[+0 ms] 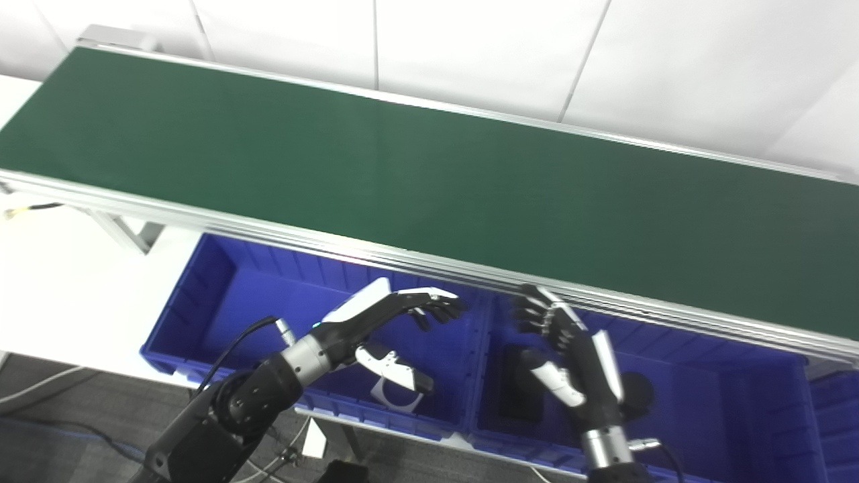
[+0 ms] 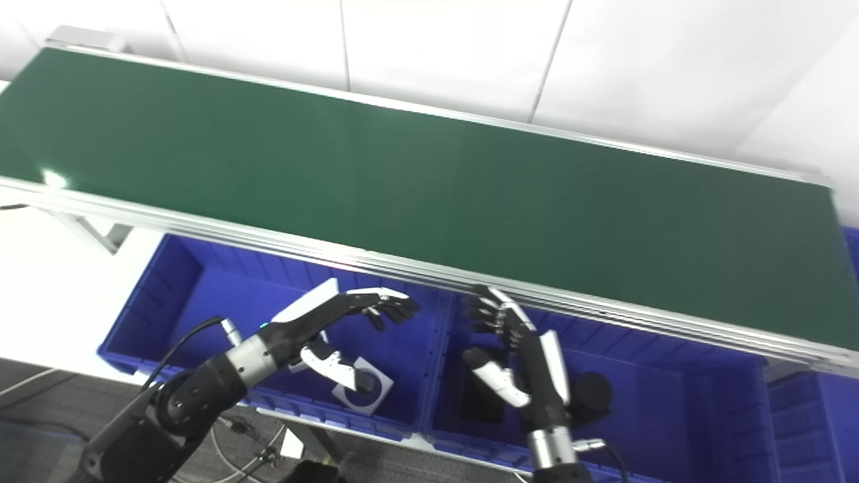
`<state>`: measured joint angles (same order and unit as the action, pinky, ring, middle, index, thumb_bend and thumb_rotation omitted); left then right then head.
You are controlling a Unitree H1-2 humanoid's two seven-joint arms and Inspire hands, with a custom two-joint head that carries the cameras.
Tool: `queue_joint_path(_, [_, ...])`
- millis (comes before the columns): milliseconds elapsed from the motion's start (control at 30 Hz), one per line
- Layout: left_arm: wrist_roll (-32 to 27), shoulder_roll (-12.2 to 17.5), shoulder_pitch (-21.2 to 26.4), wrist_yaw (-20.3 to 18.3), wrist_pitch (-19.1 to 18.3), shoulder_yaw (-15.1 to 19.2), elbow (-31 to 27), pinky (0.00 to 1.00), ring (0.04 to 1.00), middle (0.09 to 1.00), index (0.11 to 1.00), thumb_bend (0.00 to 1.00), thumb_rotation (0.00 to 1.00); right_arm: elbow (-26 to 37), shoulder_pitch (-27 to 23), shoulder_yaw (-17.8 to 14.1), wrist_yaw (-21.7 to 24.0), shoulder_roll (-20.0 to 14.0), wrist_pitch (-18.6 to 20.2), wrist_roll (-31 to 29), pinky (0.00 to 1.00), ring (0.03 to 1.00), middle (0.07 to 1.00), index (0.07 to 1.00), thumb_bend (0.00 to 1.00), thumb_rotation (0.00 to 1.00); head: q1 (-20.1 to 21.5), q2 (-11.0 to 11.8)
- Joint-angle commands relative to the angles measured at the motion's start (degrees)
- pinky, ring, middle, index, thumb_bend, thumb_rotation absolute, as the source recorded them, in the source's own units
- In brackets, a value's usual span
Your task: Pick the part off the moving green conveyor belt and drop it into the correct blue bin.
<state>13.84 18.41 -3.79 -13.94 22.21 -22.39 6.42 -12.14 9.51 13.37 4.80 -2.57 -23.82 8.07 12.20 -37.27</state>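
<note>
My left hand (image 1: 376, 318) sits low and left of centre in the left eye view, spread open over the left blue bin (image 1: 201, 295) with nothing in it, fingers reaching right and thumb dropped below. Under that thumb I see a white part (image 1: 396, 392) with a round hole lying on the bin floor. My right hand (image 1: 570, 349) stands upright at lower centre right over the right blue bin (image 1: 738, 382), fingers apart and curled a little, holding nothing, its fingertips close to the conveyor's silver rail. Behind it in that bin lie a dark flat piece (image 1: 520, 392) and a black round part (image 1: 637, 396). The green conveyor belt (image 1: 429, 168) runs from upper left to right edge, and I see no part on it. In the right eye view, the same layout sits a bit further left: left hand (image 2: 335, 315) open, the white part (image 2: 366, 389) just under its thumb, right hand (image 2: 523, 349) open over the right bin (image 2: 704, 402), with the black round part (image 2: 590, 392) just beside its wrist and the belt (image 2: 416, 168) bare green.
</note>
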Motion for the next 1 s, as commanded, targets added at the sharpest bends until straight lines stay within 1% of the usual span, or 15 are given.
queue_joint_path(0, [-1.3, 1.1, 0.6, -0.3, 4.0, 0.7, 0.6, 0.6, 0.721, 0.767, 0.794, 1.0, 0.65, 0.4, -0.9, 0.5, -1.8, 1.2, -3.1, 0.3, 0.67, 0.737, 0.776, 0.808, 0.81, 0.73, 0.6, 0.4])
queue_joint_path(133, [-2.5, 2.3, 0.8, -0.5, 4.7, 0.3, 2.2, 0.61, 0.726, 0.772, 0.8, 1.0, 0.64, -0.3, -1.2, 1.5, -3.3, 1.9, -3.1, 1.6, 0.67, 0.739, 0.783, 0.808, 0.8, 0.73, 3.5, 1.3])
queue_joint_path(200, [-2.7, 2.8, 0.8, -0.2, 4.7, -0.1, 2.6, 0.61, 0.728, 0.775, 0.805, 1.0, 0.66, -0.6, -1.2, 2.0, -3.8, 2.1, -3.1, 2.2, 0.68, 0.744, 0.786, 0.811, 0.8, 0.74, 4.2, 1.6])
queue_joint_path(300, [-2.6, 3.4, 0.9, 0.4, 4.7, -0.9, 3.5, 0.62, 0.732, 0.782, 0.814, 1.0, 0.68, -0.8, -1.3, 2.4, -4.4, 2.2, -3.1, 2.7, 0.68, 0.749, 0.789, 0.816, 0.81, 0.75, 4.3, 1.6])
queue_joint_path(433, [-3.0, 3.8, 1.1, 1.0, 4.7, -2.0, 4.1, 0.63, 0.739, 0.784, 0.817, 1.0, 0.69, -0.9, -1.3, 2.8, -5.0, 2.0, -3.1, 2.7, 0.68, 0.746, 0.786, 0.819, 0.8, 0.75, 4.0, 2.0])
queue_joint_path(600, [-3.7, 3.2, 0.6, 2.6, 4.7, -2.7, 4.3, 0.67, 0.763, 0.79, 0.799, 1.0, 0.67, -1.4, -1.4, 3.4, -5.9, 1.6, -3.1, 2.4, 0.68, 0.746, 0.787, 0.818, 0.8, 0.76, 3.7, 3.3])
queue_joint_path(633, [-3.6, 3.0, 0.5, 3.2, 4.7, -2.9, 4.4, 0.68, 0.771, 0.795, 0.798, 1.0, 0.67, -1.5, -1.4, 3.5, -6.1, 1.5, -3.1, 2.4, 0.68, 0.749, 0.787, 0.817, 0.8, 0.78, 3.7, 3.3])
queue_joint_path(667, [-3.3, 2.8, 0.5, 4.2, 4.7, -3.2, 4.6, 0.69, 0.781, 0.802, 0.8, 1.0, 0.67, -1.8, -1.5, 3.5, -6.3, 1.4, -3.1, 2.4, 0.68, 0.752, 0.787, 0.815, 0.81, 0.8, 3.3, 3.9])
queue_joint_path(700, [-3.2, 2.6, 0.5, 5.1, 4.7, -3.5, 4.8, 0.7, 0.792, 0.812, 0.805, 1.0, 0.68, -1.9, -1.5, 3.6, -6.6, 1.3, -3.1, 2.4, 0.68, 0.753, 0.786, 0.814, 0.82, 0.82, 3.3, 3.9])
queue_joint_path(733, [-3.3, 2.4, 0.5, 5.7, 4.7, -3.7, 5.1, 0.71, 0.803, 0.82, 0.807, 1.0, 0.69, -2.2, -1.5, 3.7, -6.8, 1.1, -3.1, 2.3, 0.68, 0.753, 0.785, 0.813, 0.83, 0.85, 2.7, 4.4])
queue_joint_path(833, [-4.3, 1.9, 0.7, 6.6, 4.7, -4.2, 5.7, 0.72, 0.819, 0.832, 0.812, 1.0, 0.69, -2.7, -1.8, 4.0, -7.1, 0.8, -3.1, 1.6, 0.68, 0.75, 0.786, 0.812, 0.84, 0.88, 2.3, 4.8])
queue_joint_path(900, [-4.6, 2.0, 0.9, 7.0, 4.7, -4.4, 6.1, 0.72, 0.82, 0.832, 0.818, 1.0, 0.71, -3.2, -2.1, 4.3, -7.3, 0.6, -3.1, 1.3, 0.68, 0.747, 0.784, 0.81, 0.85, 0.88, 3.6, 5.2])
queue_joint_path(933, [-4.8, 2.1, 1.0, 7.1, 4.7, -4.5, 6.2, 0.71, 0.82, 0.832, 0.818, 1.0, 0.71, -3.5, -2.2, 4.5, -7.5, 0.6, -3.1, 1.4, 0.68, 0.746, 0.784, 0.81, 0.85, 0.88, 6.0, 5.5])
queue_joint_path(967, [-4.9, 2.2, 1.1, 7.1, 4.7, -4.6, 6.4, 0.71, 0.819, 0.832, 0.816, 1.0, 0.71, -3.7, -2.3, 4.7, -7.7, 0.6, -3.1, 1.6, 0.68, 0.747, 0.783, 0.81, 0.85, 0.89, 6.0, 5.5])
